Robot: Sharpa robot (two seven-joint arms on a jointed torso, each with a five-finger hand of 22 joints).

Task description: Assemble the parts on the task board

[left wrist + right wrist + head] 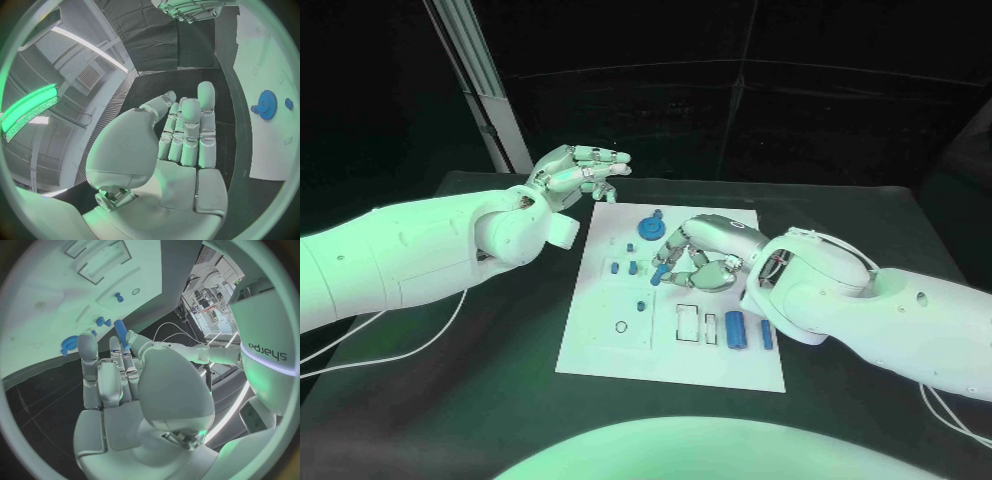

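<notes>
The white task board (610, 345) lies in the middle of the black table. My right hand (700, 252) hovers over the board's centre and pinches a blue peg (656, 275) between thumb and fingers; the right wrist view shows the blue peg (120, 333) at the fingertips. A blue gear (651, 227) sits at the board's far end, seen as the gear (267, 105) in the left wrist view and the gear (69, 343) in the right wrist view. My left hand (581, 172) is raised beside the board's far left corner, and its fingers (187, 130) are extended and hold nothing.
Three small blue pieces (622, 267) stand on the board's left side, and another blue piece (642, 306) lies nearer me. Two blue cylinders (734, 327) lie at the near right, beside rectangular recesses (688, 322). A white pole (480, 90) rises behind the table's far left.
</notes>
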